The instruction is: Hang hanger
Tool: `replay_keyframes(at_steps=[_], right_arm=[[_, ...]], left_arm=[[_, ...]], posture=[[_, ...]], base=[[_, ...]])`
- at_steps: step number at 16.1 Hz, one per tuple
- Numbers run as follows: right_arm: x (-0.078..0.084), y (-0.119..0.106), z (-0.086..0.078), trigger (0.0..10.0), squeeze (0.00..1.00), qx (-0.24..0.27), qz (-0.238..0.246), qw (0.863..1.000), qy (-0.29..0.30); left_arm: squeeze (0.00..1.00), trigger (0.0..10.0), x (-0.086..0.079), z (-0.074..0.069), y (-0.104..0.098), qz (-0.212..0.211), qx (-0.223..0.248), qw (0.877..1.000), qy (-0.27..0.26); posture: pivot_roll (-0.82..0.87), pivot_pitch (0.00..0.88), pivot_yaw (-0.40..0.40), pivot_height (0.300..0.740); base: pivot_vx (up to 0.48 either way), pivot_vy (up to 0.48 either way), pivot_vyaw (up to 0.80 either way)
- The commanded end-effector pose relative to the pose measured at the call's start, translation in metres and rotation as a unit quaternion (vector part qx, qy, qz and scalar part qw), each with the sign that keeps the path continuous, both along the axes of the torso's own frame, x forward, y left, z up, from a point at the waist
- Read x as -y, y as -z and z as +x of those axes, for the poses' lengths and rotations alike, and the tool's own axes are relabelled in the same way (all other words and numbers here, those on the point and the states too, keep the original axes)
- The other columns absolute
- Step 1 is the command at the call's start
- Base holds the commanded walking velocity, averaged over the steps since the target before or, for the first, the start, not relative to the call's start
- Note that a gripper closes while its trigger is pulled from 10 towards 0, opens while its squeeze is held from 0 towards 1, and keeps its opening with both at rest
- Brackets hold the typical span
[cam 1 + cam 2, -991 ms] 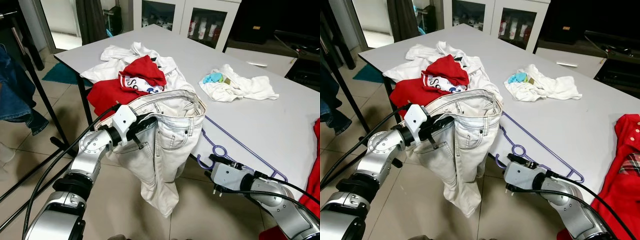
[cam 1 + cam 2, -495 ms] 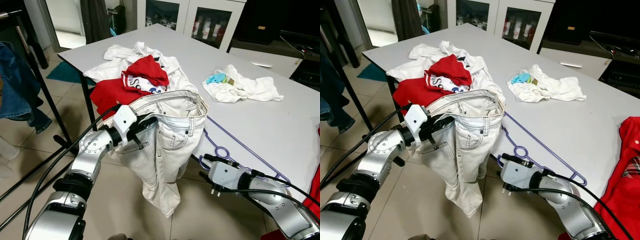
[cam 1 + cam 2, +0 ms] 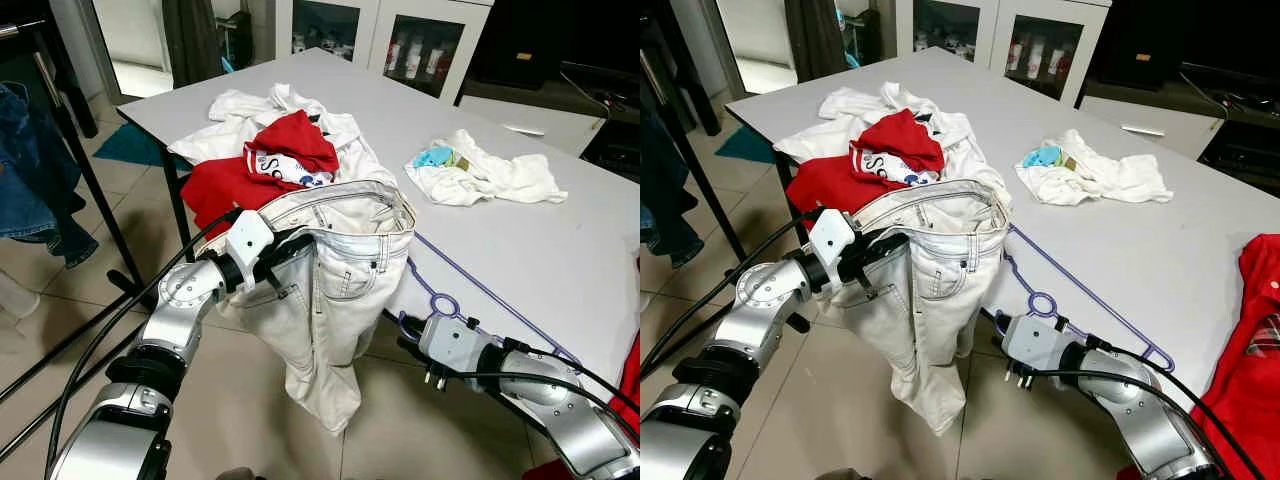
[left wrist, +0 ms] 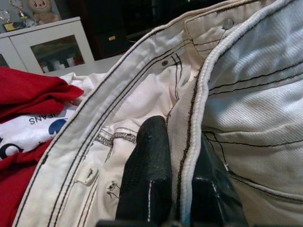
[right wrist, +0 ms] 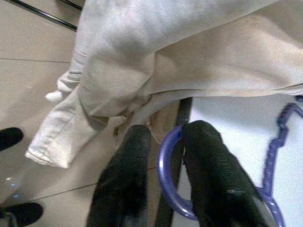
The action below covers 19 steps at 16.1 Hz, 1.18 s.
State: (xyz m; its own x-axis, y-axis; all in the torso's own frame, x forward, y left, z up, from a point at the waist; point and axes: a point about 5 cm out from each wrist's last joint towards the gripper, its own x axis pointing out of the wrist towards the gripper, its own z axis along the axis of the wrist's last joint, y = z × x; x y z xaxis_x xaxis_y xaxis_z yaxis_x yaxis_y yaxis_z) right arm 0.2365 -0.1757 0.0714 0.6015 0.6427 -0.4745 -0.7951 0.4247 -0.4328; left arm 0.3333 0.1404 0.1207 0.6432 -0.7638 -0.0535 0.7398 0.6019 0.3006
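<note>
— Left wrist view: black fingers (image 4: 147,175) pinched on the waistband of the white jeans (image 4: 246,109), one inside the band, one outside.

— From the head camera: left gripper (image 3: 285,255) clamped on those jeans at the table's near edge, legs dangling toward the floor.

— Purple hanger (image 3: 1080,300) lying flat on the white table (image 3: 1200,250), hook at the near edge, just beside the jeans.

— Right gripper (image 5: 163,184) straddling the hook loop, one finger through it, one outside; narrow gap, not clearly squeezed on the wire.

— Behind: red shirt (image 3: 290,145) on a heap of white clothes (image 3: 240,110); another white bundle (image 3: 485,175) farther along.
</note>
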Motion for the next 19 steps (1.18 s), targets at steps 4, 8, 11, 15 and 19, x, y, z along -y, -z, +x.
replay_keyframes(at_steps=[4, 8, 11, 15, 19], right_arm=[[0.006, -0.006, -0.003, 0.0, 0.0, -0.022, 0.018, 1.0, 0.007], [0.007, -0.007, -0.003, 0.0, 0.0, -0.022, 0.02, 0.999, 0.016], [0.011, -0.006, 0.002, 10.0, 0.0, -0.005, 0.004, 0.999, 0.044], [0.013, -0.006, 0.004, 10.0, 0.0, 0.004, 0.001, 0.998, 0.059], [0.014, -0.006, 0.004, 10.0, 0.94, 0.007, 0.003, 0.998, 0.069]], left_arm=[[0.0, 0.0, 0.006, 0.005, -0.011, 0.001, 0.024, 1.0, 0.011], [0.0, 0.0, 0.006, 0.005, -0.011, 0.001, 0.023, 1.0, 0.011], [0.0, 0.0, 0.005, 0.005, -0.011, 0.001, 0.023, 1.0, 0.01], [0.0, 0.0, 0.005, 0.005, -0.011, 0.0, 0.023, 1.0, 0.01], [0.0, 0.0, 0.006, 0.004, -0.011, 0.0, 0.024, 1.0, 0.011]], posture=[[-0.04, 0.0, -0.056, 0.74], [-0.04, 0.0, -0.057, 0.74], [-0.03, 0.0, -0.057, 0.74], [-0.04, 0.0, -0.057, 0.74], [-0.04, 0.0, -0.057, 0.74]], base=[[0.0, 0.0, 0.0], [0.0, 0.0, 0.0], [0.0, 0.0, 0.0], [0.0, 0.0, 0.0], [0.0, 0.0, 0.0]])
